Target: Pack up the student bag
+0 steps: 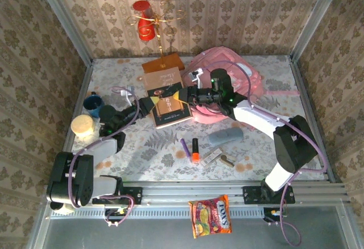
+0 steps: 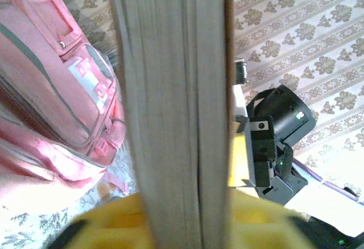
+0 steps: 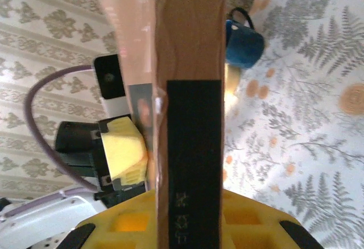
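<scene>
pink fabric of the student bag (image 1: pixel 236 70) lies slumped on the tabletop (image 1: pixel 148 152), and everything else is placed from it; a brown-covered book (image 1: pixel 169 106) is held just left of the bag, close against its near-left corner; the left pincer (image 1: pixel 150 102) is clamped on the book's edge farthest from the bag, its yellow fingers (image 2: pixel 96 226) on either side of the page block in the left wrist view; the right pincer (image 1: pixel 180 95) grips the edge nearest the bag, narrow on cover and spine; both pincers hold the one book between them.

the step in hand looks like bringing the book to the bag, with packing barely begun, since a grey-blue pouch (image 1: pixel 226 136) and an orange marker (image 1: pixel 195 150) lie on the near side of the bag; whether the bag's mouth is open i cannot tell; next, i judge, the two must travel together toward the bag, or one must let go so the other can slide the book in.

the left arm stretches high and long toward the bag; the right arm folds back across the bag's front, its wrist pointing away from it.
</scene>
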`<state>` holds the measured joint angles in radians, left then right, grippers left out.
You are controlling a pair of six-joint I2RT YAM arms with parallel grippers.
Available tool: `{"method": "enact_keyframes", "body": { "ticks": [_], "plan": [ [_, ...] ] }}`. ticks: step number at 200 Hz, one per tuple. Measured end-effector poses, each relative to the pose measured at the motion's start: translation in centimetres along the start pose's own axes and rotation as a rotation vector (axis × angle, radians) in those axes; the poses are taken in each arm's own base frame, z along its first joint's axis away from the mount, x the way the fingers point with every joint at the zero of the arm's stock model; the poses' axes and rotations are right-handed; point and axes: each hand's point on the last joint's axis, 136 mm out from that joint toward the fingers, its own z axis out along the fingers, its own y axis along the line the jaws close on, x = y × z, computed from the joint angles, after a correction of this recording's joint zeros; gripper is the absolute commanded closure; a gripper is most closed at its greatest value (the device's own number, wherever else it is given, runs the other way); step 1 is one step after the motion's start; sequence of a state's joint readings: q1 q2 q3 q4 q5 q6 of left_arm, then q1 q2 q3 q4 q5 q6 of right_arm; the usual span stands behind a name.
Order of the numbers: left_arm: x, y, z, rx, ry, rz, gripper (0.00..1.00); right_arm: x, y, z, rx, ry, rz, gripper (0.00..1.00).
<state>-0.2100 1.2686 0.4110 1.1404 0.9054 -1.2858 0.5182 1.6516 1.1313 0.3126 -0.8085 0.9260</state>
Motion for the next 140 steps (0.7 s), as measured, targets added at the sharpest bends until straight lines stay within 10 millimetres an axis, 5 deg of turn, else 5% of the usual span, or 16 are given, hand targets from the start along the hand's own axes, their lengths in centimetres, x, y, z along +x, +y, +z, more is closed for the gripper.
{"method": "enact_keyframes", "body": {
  "ticks": [24, 36, 94, 140],
  "plan": [
    [0.4, 0.9, 0.0, -0.032, 0.017, -0.020, 1.00, -0.1, -1.6, -0.2, 0.091, 0.000, -0.028, 0.40],
    [0.6, 1.8, -0.2, -0.066, 0.021, -0.042, 1.00, -0.8, -3.2, -0.9, 0.200, -0.031, -0.067, 0.32],
    [0.3, 4.2, -3.8, -0.397, -0.074, 0.003, 1.00, -5.9, -11.9, -8.7, 0.924, -0.123, -0.420, 0.26],
    [0.2, 4.9, -5.6, -0.548, -0.090, 0.066, 1.00, -7.7, -17.5, -7.1, 1.142, 0.027, -0.548, 0.17]
  ]
}}
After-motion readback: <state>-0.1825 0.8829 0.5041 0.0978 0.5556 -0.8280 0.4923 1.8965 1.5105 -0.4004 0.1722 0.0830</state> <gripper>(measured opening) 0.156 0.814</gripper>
